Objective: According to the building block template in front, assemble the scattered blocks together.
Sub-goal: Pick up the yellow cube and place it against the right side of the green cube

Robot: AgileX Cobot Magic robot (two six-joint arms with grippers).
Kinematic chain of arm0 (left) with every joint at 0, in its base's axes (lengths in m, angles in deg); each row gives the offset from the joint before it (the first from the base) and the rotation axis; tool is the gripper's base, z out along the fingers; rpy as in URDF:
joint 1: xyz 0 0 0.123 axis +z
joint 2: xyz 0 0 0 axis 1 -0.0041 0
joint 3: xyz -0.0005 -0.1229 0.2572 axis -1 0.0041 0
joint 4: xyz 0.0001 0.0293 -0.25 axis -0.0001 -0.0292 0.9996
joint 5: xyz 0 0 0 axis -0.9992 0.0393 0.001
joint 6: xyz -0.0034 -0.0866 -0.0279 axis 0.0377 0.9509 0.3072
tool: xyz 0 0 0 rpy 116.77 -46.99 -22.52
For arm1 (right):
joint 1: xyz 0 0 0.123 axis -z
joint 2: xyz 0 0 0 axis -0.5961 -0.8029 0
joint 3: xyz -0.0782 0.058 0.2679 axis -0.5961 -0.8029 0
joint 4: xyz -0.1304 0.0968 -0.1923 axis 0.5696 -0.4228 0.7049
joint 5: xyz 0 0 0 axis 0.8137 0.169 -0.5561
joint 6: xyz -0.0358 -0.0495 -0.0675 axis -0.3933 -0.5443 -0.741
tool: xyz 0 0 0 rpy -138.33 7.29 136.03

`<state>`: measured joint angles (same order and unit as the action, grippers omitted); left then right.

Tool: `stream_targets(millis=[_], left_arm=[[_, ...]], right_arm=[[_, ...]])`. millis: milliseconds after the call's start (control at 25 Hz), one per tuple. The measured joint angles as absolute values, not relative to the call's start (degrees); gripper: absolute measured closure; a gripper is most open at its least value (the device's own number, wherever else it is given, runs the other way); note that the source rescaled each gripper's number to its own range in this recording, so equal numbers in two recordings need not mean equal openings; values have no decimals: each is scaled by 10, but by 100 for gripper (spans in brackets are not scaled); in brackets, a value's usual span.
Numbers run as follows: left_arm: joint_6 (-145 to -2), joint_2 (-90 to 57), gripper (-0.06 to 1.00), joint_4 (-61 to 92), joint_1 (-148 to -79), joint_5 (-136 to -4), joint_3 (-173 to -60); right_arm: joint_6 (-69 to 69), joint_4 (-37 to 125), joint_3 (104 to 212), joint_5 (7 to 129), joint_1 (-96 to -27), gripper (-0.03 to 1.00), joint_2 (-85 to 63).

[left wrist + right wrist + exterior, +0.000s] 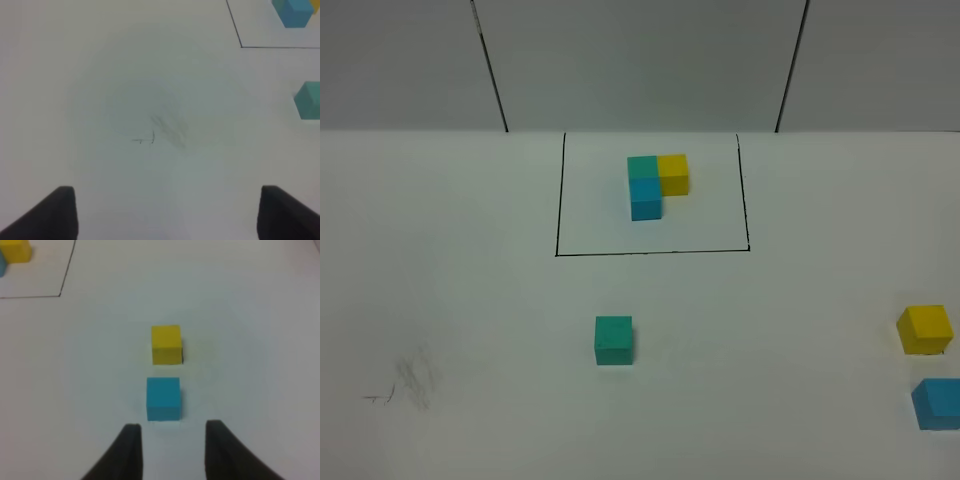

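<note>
The building block template (655, 185), a teal, yellow and blue L, sits inside a thin black rectangle at the table's far middle. Of the scattered blocks, the teal cube (613, 340) stands alone near the middle. The yellow cube (924, 330) and the blue cube (938, 403) are at the right edge. In the right wrist view my right gripper (174, 432) has its fingers apart with nothing between them. The blue cube (163, 398) lies just ahead of it and the yellow cube (166, 344) beyond. My left gripper (167, 210) is wide open over bare table. The teal cube (309, 100) is off to its side.
Faint pencil smudges (412, 385) mark the white table at the front left. The same smudges (167, 131) lie ahead of the left fingers. A grey wall with two dark seams runs along the back. Neither arm shows in the high view.
</note>
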<state>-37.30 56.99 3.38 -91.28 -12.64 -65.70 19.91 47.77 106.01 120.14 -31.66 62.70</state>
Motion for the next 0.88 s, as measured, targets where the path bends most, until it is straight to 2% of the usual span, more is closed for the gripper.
stream_targets(millis=[600, 680, 760, 880], left_arm=[[-373, 570, 35, 34, -913, -126, -657], [-373, 570, 35, 34, -913, -126, -657], [-373, 570, 35, 34, -913, -126, -657], [-373, 570, 35, 34, -913, -126, -657]], right_arm=[[207, 468, 1060, 1201, -317, 96, 627], [208, 470, 1060, 1201, -317, 90, 627], [210, 472, 1060, 1201, -317, 78, 627], [210, 476, 1060, 1201, -317, 48, 627]])
